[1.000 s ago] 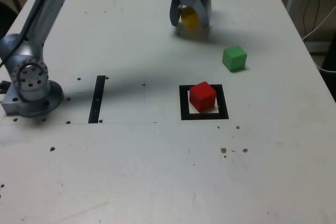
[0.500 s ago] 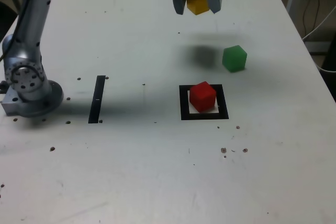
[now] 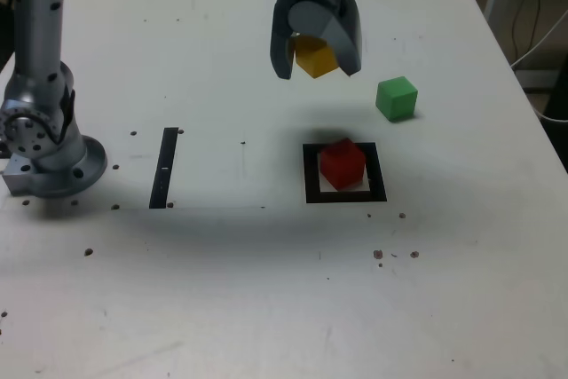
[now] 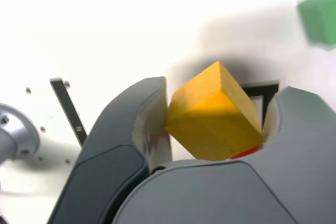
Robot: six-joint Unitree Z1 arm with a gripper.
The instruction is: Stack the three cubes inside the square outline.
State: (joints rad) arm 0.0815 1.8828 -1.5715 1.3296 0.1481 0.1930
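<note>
From here the yellow cube (image 4: 212,116) looks like smooth painted wood, matt. My gripper (image 4: 218,124) shows matt grey plastic, its inner pads (image 4: 155,135) rougher. The base (image 3: 58,168) reads as smooth metal, faintly glossy; the table (image 3: 222,290) has a smooth sheen.

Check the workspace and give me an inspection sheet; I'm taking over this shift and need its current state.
Surface: white table, dark specks and small marks.
Job's things: red cube inside square outline; green cube on the table; yellow cube held above it.
Clutter: black strip lying flat.
Gripper: closed on the yellow cube.
Cables: dark cable along the arm; pale cable beyond the table's edge, exterior view's right.
Surroundings: dark floor area, partly visible.
</note>
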